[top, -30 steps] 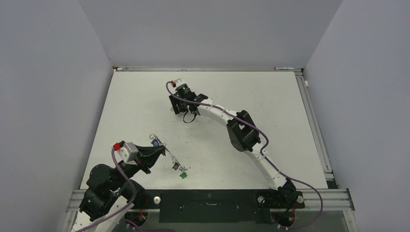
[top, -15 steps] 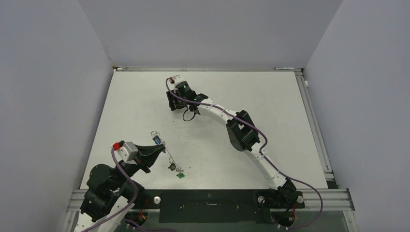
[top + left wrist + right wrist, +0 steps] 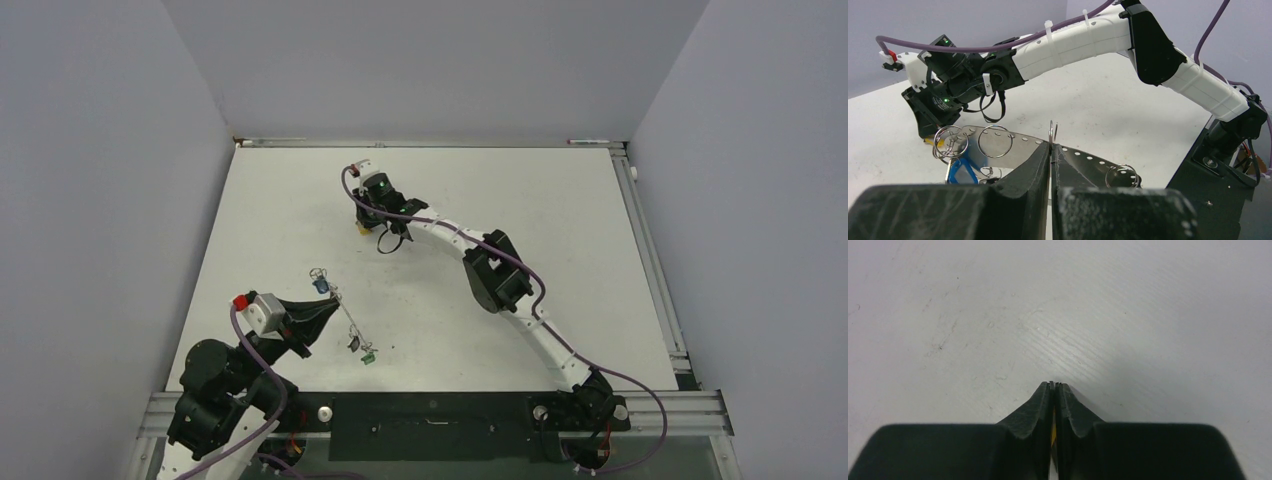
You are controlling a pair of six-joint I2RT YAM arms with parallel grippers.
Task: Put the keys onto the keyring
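Firstly, left gripper (image 3: 1051, 147): we see its jaws pressed together on the keyring (image 3: 1052, 131), whose thin wire stands up just past the fingertips in the left wrist view.
keyring from above: we make it out as a thin silvery line running off toward 5 o'clock from the left gripper's tips, over the table (image 3: 520, 200).
blue key (image 3: 321, 286): near those tips, at 11 o'clock of them; in the left wrist view it hangs under small split rings (image 3: 994, 141) at 9 o'clock of the fingers.
black key (image 3: 354, 343): along the wire, at 5 o'clock of the left gripper.
green key (image 3: 368, 357): just beyond the black key, at the wire's far end; we cannot tell whether it touches the table.
right gripper (image 3: 1053, 385): jaws closed on the yellow-orange key (image 3: 1053, 432), of which we see only a sliver between the pads; the tips point down at the table.
right gripper's place: in the top view it sits at 1 o'clock of the left gripper, well apart from it.
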